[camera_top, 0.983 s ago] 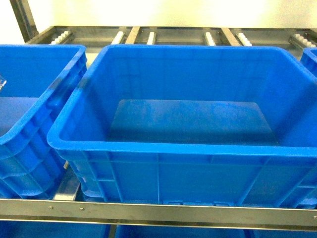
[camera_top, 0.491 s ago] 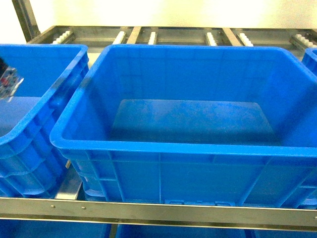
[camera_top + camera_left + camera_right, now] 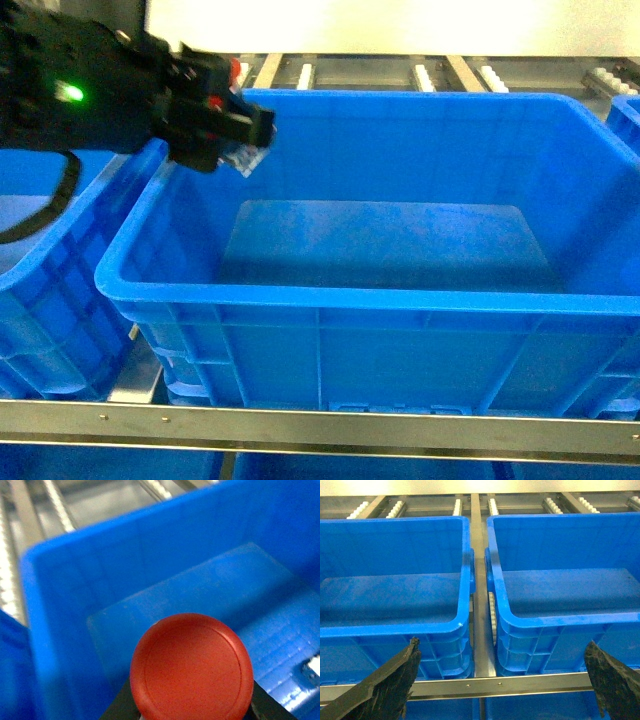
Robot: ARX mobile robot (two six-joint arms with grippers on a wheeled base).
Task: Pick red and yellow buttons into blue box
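My left gripper (image 3: 243, 143) hangs over the far left corner of the blue box (image 3: 350, 300) and is shut on the red button (image 3: 191, 667). In the left wrist view its round red cap fills the bottom centre, with a black jaw on each side. Beneath it lie the blue box's (image 3: 100, 580) wall and floor, with a small clear-and-black thing on it at the right edge of the view. In the head view the button's clear block body (image 3: 246, 158) pokes out past the fingertips. The yellow button is out of view. My right gripper (image 3: 500, 677) is open with nothing between its fingers (image 3: 387, 682) and does not show in the head view.
A second blue crate (image 3: 60, 260) stands directly to the left of the box, under my left arm (image 3: 80, 95). A steel rack rail (image 3: 320, 425) runs along the front. The right wrist view shows two blue crates (image 3: 395, 580) (image 3: 565, 580) side by side on the roller rack.
My left arm has swung in from the left edge, carrying the button over the left crate to the box's far left corner. The box is unmoved.
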